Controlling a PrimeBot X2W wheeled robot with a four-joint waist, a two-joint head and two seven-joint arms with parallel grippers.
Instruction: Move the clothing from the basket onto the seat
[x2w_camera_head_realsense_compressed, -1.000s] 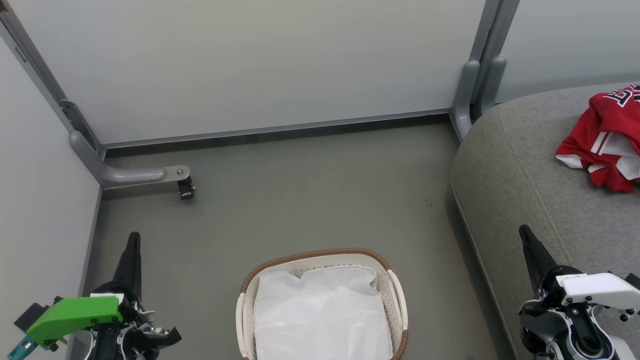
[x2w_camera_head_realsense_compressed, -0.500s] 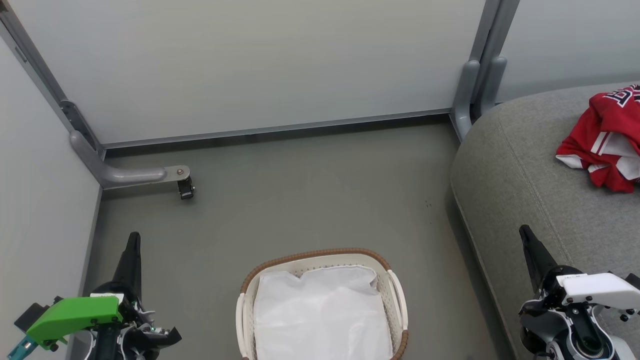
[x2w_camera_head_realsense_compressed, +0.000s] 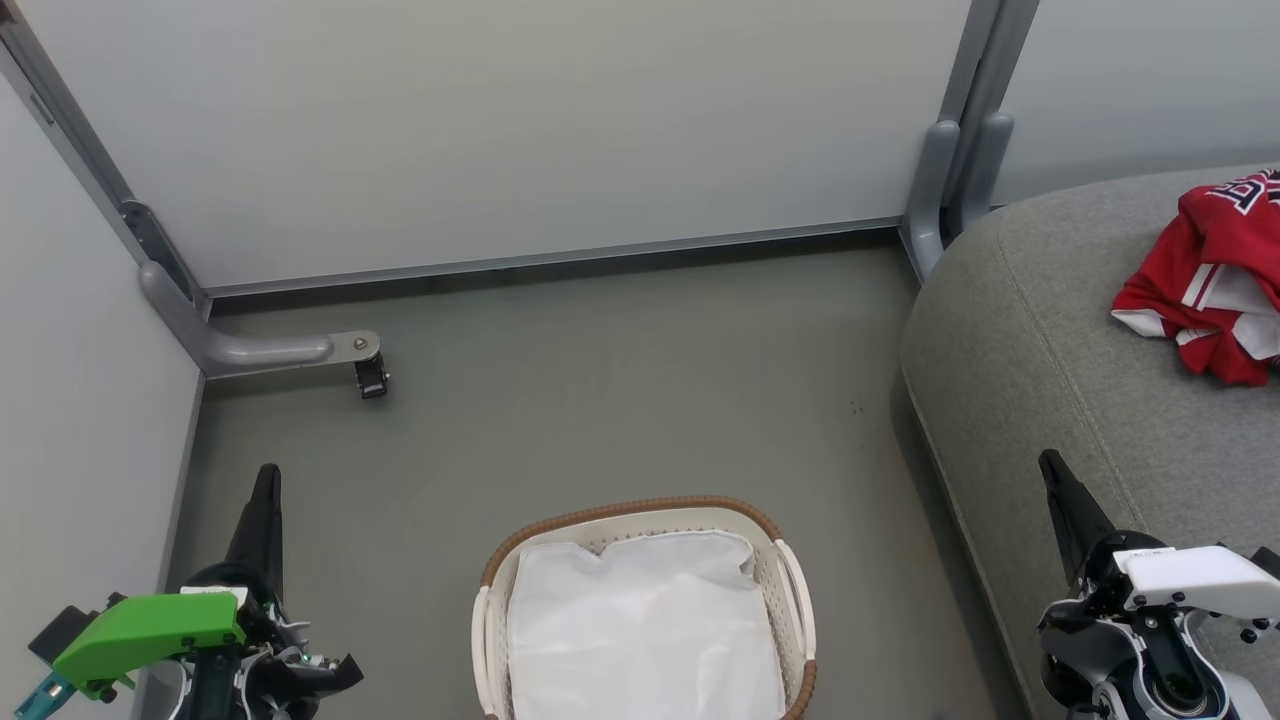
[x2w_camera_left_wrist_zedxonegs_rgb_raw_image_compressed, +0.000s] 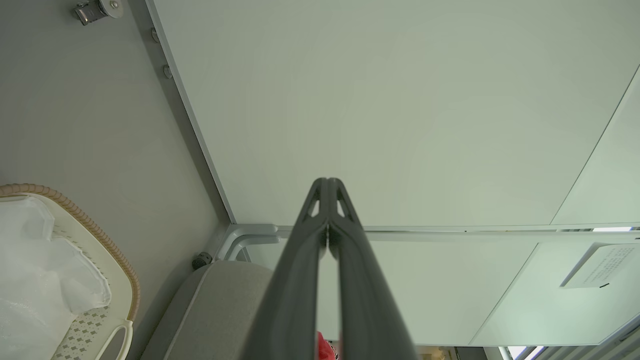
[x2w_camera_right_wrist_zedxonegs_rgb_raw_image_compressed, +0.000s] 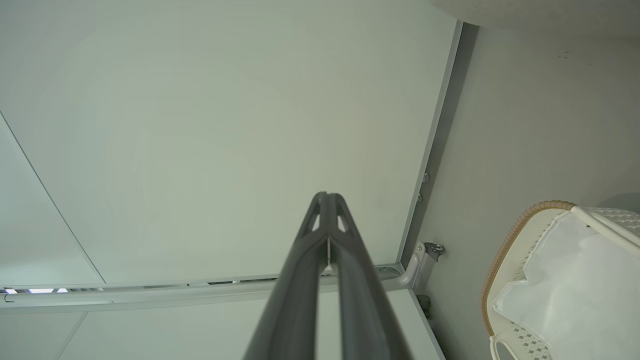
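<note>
Our right hand (x2w_camera_head_realsense_compressed: 1048, 460), pressed together and empty like our left hand (x2w_camera_head_realsense_compressed: 268, 472), is nearer the clothing (x2w_camera_head_realsense_compressed: 1215, 290), which lies ahead-right on the seat (x2w_camera_head_realsense_compressed: 1030, 350).

Nothing is visibly changing in the head view over this last second. The left gripper (x2w_camera_head_realsense_compressed: 266, 480) at 7 o'clock and the right gripper (x2w_camera_head_realsense_compressed: 1050, 465) at 4 o'clock are keeping their places, with their jaws staying pressed together. The clothing (x2w_camera_head_realsense_compressed: 1215, 290) is lying just as it was at 2 o'clock on the seat (x2w_camera_head_realsense_compressed: 1040, 350). The basket (x2w_camera_head_realsense_compressed: 630, 507) at 6 o'clock, with the white sheet (x2w_camera_head_realsense_compressed: 640, 620) in it, is not shifting. The camera is not moving either, as the whole view is lining up with the earlier ones.
</note>
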